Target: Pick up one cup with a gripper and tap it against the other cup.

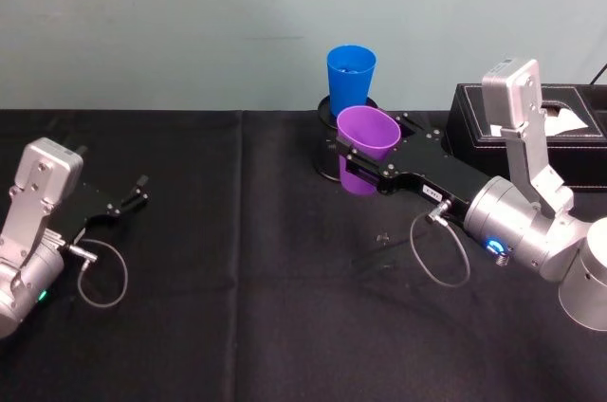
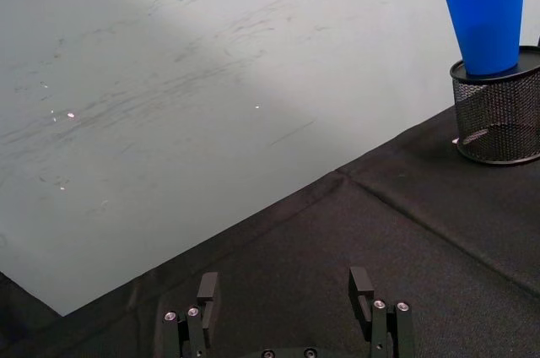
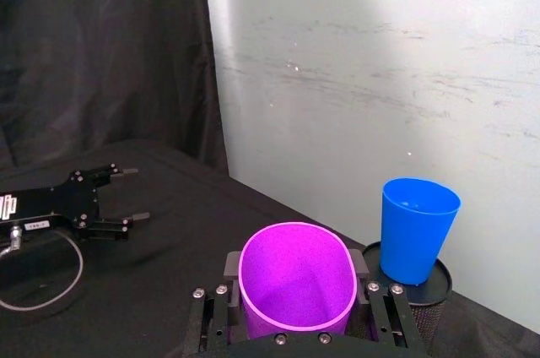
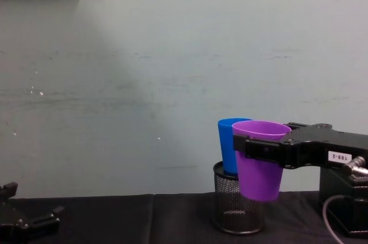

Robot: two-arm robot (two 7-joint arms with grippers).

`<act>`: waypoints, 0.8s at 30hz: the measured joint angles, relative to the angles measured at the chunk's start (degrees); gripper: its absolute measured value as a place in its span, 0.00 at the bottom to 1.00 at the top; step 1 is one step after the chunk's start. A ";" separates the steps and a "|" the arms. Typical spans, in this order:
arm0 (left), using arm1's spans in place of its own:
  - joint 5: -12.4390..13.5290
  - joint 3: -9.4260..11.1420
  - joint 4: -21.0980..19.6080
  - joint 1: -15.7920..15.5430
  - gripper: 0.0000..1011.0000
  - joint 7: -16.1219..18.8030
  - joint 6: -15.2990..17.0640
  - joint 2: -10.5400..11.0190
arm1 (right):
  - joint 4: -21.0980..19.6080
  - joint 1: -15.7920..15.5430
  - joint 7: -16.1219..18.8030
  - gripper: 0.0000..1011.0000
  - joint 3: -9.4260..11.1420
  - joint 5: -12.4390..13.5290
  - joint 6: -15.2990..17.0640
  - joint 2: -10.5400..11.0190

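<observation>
The purple cup (image 1: 368, 132) hangs tilted above the table with my right gripper (image 1: 375, 143) shut on its sides, one finger on each side. The blue cup (image 1: 350, 75) stands upright on top of a black wire-mesh pot (image 4: 236, 209) just behind it. In the right wrist view a small gap shows between the purple cup (image 3: 295, 278) and the blue cup (image 3: 415, 227). From the chest the purple cup (image 4: 259, 163) overlaps the blue cup (image 4: 227, 146). My left gripper (image 1: 140, 190) hangs open above the cloth at far left, holding nothing.
A black tissue box (image 1: 531, 122) sits at the back right, close behind my right arm. The pale wall runs right behind the mesh pot (image 2: 498, 117). Black cloth covers the table, and a cable loops beside each wrist.
</observation>
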 joint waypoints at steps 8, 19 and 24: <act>0.00 0.00 0.00 0.00 0.99 0.00 0.00 0.00 | 0.02 0.00 0.01 0.72 0.00 0.00 -0.03 0.00; 0.00 0.00 0.00 0.00 0.99 0.00 0.00 0.00 | 0.02 0.00 0.04 0.72 0.00 0.00 -0.03 0.00; 0.00 0.00 0.00 0.00 0.99 0.00 0.00 0.00 | 0.02 0.00 0.06 0.72 0.00 0.00 -0.02 0.00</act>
